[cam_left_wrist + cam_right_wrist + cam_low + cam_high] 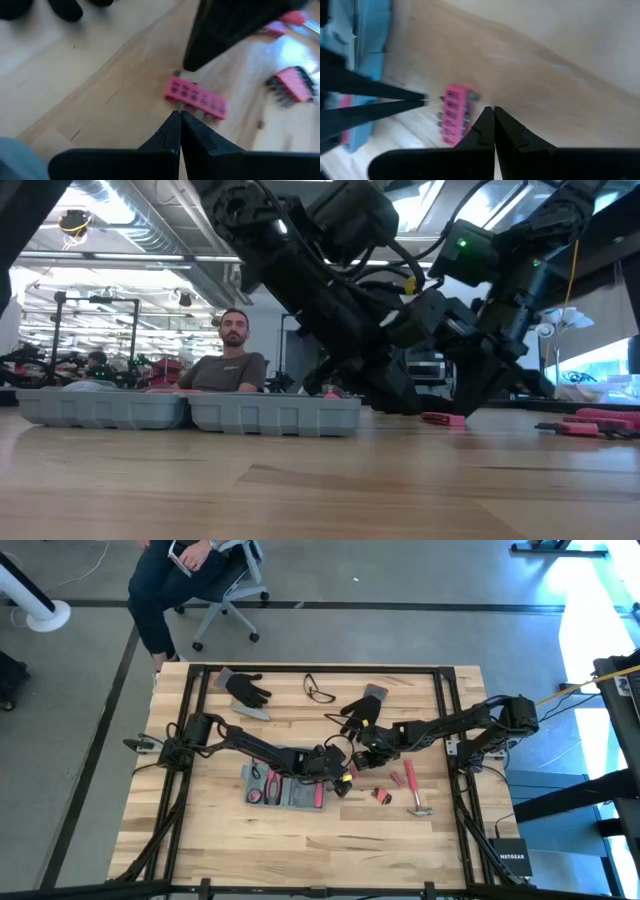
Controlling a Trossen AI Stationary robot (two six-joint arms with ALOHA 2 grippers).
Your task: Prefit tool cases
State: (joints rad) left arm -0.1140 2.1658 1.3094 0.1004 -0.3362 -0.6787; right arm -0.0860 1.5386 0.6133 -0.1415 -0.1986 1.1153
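The open tool case [283, 790] lies flat near the table's middle, long axis running left-right, with both grippers just off its right end. The left gripper [179, 116] and right gripper [493, 113] are both pinched shut, empty, tips apart on either side of a small pink bit holder [195, 98] beside the case; the left arm reaches across the case itself. Further right of the case lie another pink holder [381, 795] and a hammer [413, 792]

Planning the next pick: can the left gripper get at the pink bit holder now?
Probably yes: the left gripper, shut, sits just short of the pink bit holder with bare wood between, though the right gripper crowds the other side.
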